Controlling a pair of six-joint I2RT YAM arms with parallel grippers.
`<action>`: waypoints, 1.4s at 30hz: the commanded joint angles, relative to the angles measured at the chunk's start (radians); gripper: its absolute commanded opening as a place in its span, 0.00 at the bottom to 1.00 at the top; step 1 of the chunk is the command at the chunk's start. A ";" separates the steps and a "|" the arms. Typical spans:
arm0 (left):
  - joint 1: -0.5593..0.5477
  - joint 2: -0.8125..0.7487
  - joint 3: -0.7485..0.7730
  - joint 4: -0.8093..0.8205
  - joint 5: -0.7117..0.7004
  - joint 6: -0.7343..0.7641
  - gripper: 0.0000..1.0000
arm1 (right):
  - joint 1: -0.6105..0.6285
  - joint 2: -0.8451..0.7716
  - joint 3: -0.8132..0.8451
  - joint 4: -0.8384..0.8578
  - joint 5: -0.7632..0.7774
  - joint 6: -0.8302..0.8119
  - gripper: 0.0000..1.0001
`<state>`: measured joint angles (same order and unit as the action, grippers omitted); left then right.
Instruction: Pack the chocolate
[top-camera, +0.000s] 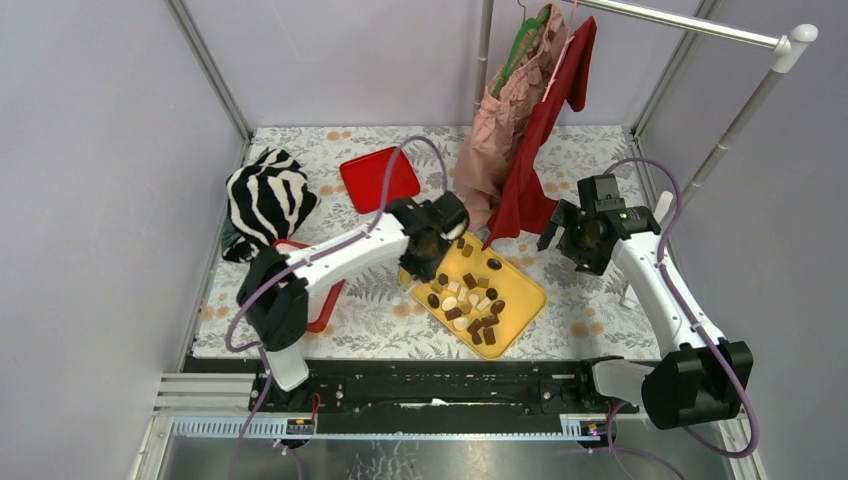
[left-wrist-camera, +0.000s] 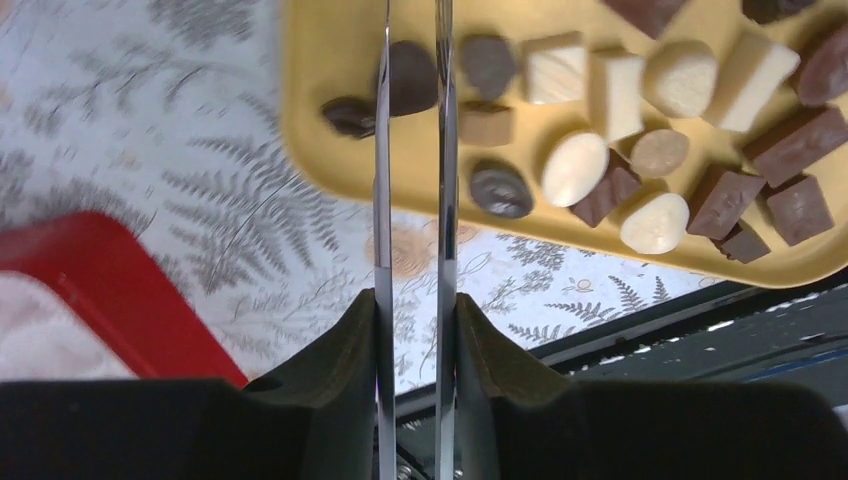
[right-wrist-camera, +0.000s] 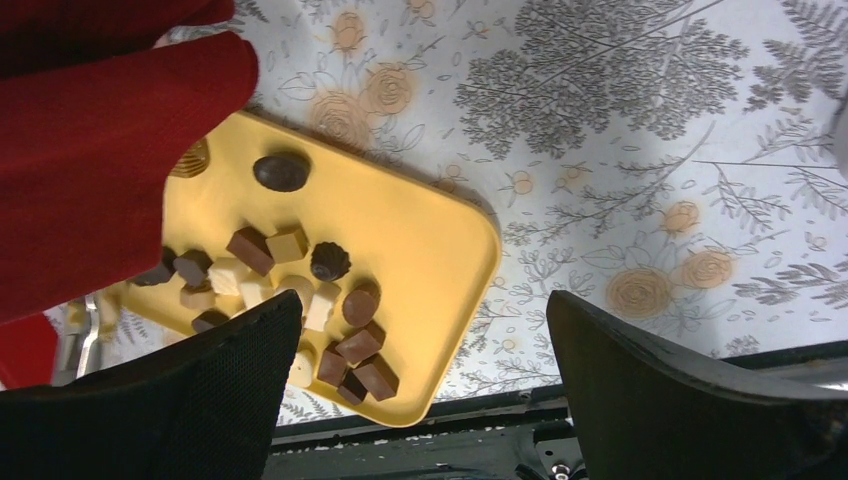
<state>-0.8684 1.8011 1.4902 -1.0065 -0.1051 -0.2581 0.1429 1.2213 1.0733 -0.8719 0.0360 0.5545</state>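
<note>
The surface (top-camera: 600, 150) wears a pale cloth printed with grey ferns and orange roses. Near its front middle a yellow tray (top-camera: 518, 287) lies at an angle. Toward the back sits a flat red square (top-camera: 378, 178), and left of that a zebra-striped cloth (top-camera: 268, 200) lies bunched against the wall. A red container (left-wrist-camera: 130, 300) rests near the tray's left side.

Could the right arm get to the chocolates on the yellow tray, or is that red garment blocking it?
Probably yes. The right gripper hangs open beside the yellow tray, with most chocolates uncovered in its wrist view. The red garment hides only one tray corner.
</note>
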 joint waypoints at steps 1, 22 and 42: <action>0.127 -0.151 0.038 -0.139 -0.017 -0.195 0.00 | -0.004 -0.023 -0.004 0.059 -0.067 0.011 1.00; 0.777 -0.452 -0.190 -0.311 -0.048 -0.580 0.00 | -0.004 -0.087 0.007 0.134 -0.053 -0.007 1.00; 0.849 -0.319 -0.269 -0.140 -0.034 -0.509 0.08 | -0.004 -0.022 0.035 0.134 -0.125 -0.028 1.00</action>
<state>-0.0303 1.4796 1.2354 -1.2053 -0.1459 -0.7757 0.1429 1.1946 1.0687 -0.7502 -0.0647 0.5537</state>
